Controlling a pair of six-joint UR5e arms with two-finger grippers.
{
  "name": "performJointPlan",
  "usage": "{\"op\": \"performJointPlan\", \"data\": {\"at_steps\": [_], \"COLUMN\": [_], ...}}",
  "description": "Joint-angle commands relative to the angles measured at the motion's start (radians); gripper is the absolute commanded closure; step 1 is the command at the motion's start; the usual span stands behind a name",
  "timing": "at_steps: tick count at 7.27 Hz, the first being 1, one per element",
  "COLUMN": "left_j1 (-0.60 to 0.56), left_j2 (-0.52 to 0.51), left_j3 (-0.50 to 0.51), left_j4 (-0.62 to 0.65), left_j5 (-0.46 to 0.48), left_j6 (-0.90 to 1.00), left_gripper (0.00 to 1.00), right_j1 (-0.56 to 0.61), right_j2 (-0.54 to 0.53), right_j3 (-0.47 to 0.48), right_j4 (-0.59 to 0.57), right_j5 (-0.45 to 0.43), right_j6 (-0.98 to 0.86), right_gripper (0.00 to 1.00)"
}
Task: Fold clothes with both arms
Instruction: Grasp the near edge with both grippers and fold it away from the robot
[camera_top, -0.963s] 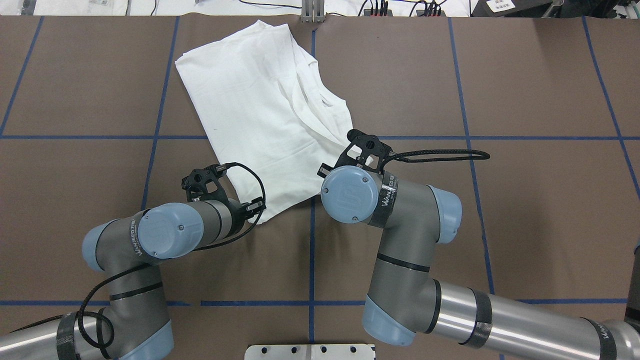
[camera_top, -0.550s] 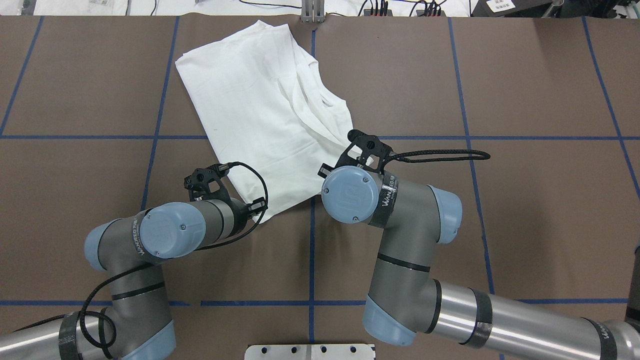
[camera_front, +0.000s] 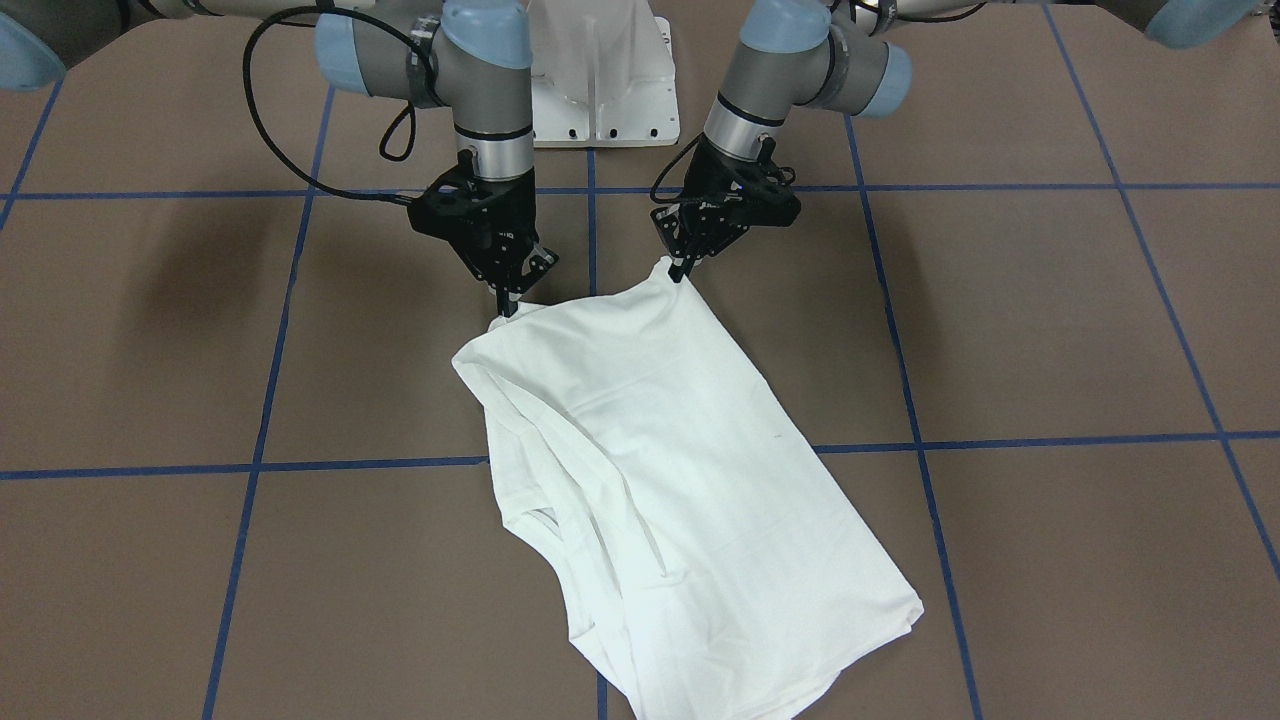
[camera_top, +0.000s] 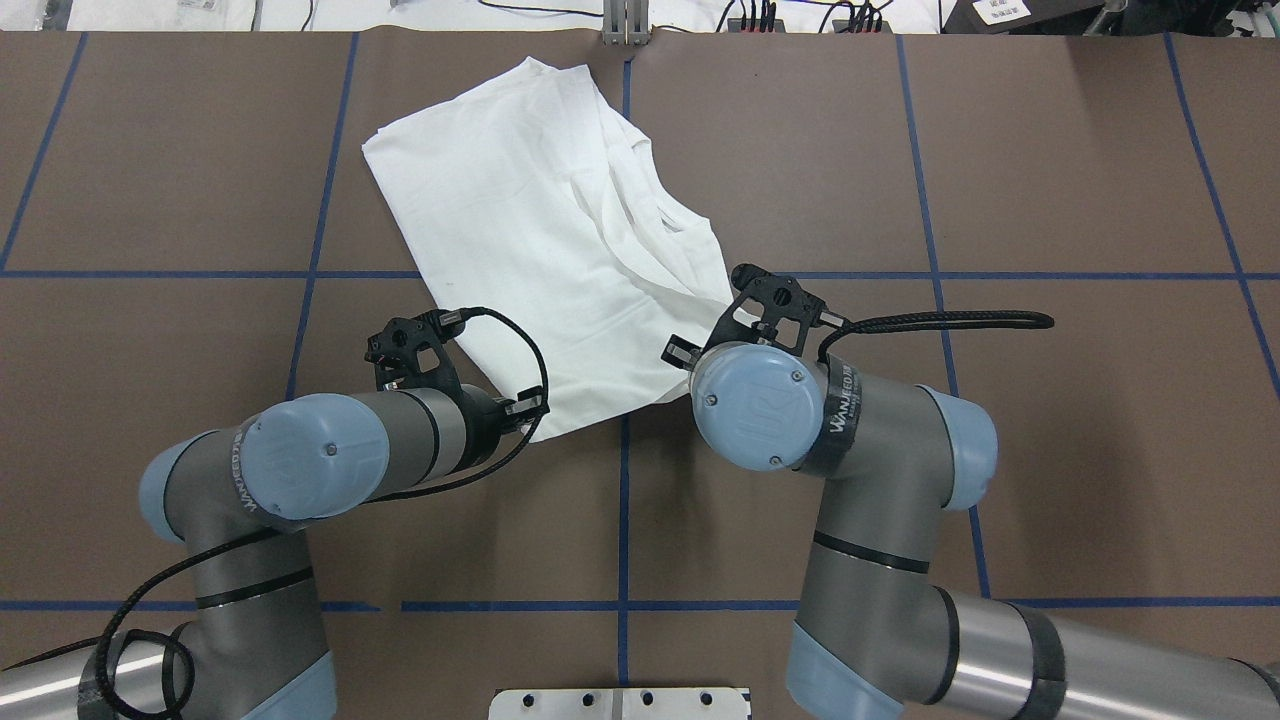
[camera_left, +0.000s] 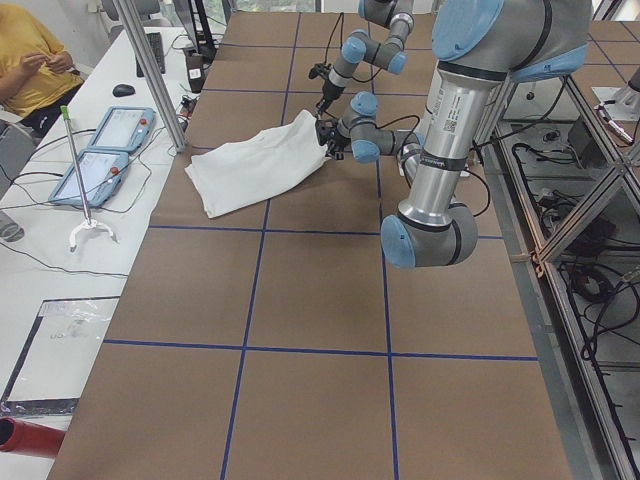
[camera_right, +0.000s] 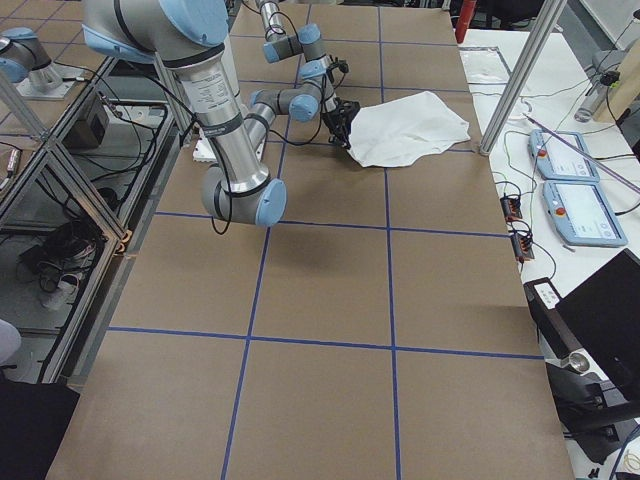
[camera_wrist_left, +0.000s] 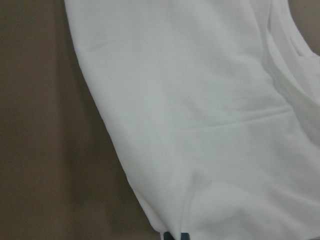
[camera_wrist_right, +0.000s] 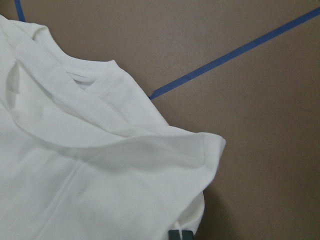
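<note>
— Brown counter (camera_front: 1000, 300) with its blue tape grid (camera_front: 1000, 440) filled the front view. We saw the white T-shirt (camera_front: 680, 460) lying slantwise on it, its robot-side edge lifted at two corners. The left gripper (camera_front: 683, 268) was clenched on one corner and the right gripper (camera_front: 508, 300) on the other.

— From overhead we caught the change. Against a second before, the right arm had swung toward the robot's right, the left arm slightly to its left, and the whole T-shirt had slid a little, nearer the robot. We judged that a drag to straighten the cloth, not yet a fold.

— Agreed. That view hid the fingers under the wrists, though; only the front showed us the pinch.

— In the left-end side view we found a person (camera_left: 30, 60) seated on the operators' side, seen nowhere else.

— Our left wrist camera gave plain, smooth cloth. The right wrist one gave us the ribbed collar (camera_wrist_right: 87, 75) and a hemmed corner rising toward a dark fingertip (camera_wrist_right: 180, 236).
</note>
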Motion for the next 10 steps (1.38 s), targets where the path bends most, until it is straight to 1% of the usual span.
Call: {"op": "performJointPlan", "data": {"at_steps": [1, 2, 3, 4, 5, 6, 7, 8, 9, 10], "left_j1": [-0.001, 0.007, 0.021, 0.051, 0.053, 0.057, 0.058, 0.021, -0.037, -0.091], "left_j2": [0.007, 0.007, 0.007, 0.002, 0.0, -0.004, -0.028, -0.059, -0.059, -0.065], "left_j3": [-0.171, -0.262, -0.373, -0.488, -0.556, -0.517, -0.419, -0.339, -0.313, -0.272], "left_j4": [0.107, 0.171, 0.259, 0.383, 0.449, 0.451, 0.442, 0.442, 0.442, 0.441], "left_j5": [-0.087, -0.098, -0.123, -0.146, -0.158, -0.163, -0.152, -0.143, -0.141, -0.141], "left_j6": [0.013, 0.013, 0.011, 0.011, 0.011, 0.013, 0.02, 0.105, 0.156, 0.192], "left_gripper": [1.0, 1.0, 1.0, 1.0, 1.0, 1.0, 1.0, 1.0, 1.0, 1.0], "right_j1": [-0.119, -0.186, -0.24, -0.282, -0.284, -0.282, -0.247, -0.186, -0.137, -0.094], "right_j2": [-0.021, -0.018, -0.003, 0.008, 0.034, 0.045, 0.065, 0.097, 0.099, 0.1], "right_j3": [0.308, 0.408, 0.479, 0.536, 0.555, 0.525, 0.435, 0.325, 0.24, 0.177], "right_j4": [-0.293, -0.398, -0.484, -0.548, -0.573, -0.572, -0.551, -0.463, -0.351, -0.275], "right_j5": [-0.045, -0.071, -0.079, -0.094, -0.096, -0.099, -0.137, -0.14, -0.137, -0.136], "right_j6": [0.013, 0.065, 0.094, 0.099, 0.099, 0.094, 0.079, 0.038, 0.009, -0.034], "right_gripper": [1.0, 1.0, 1.0, 1.0, 1.0, 1.0, 1.0, 1.0, 1.0, 1.0]}}
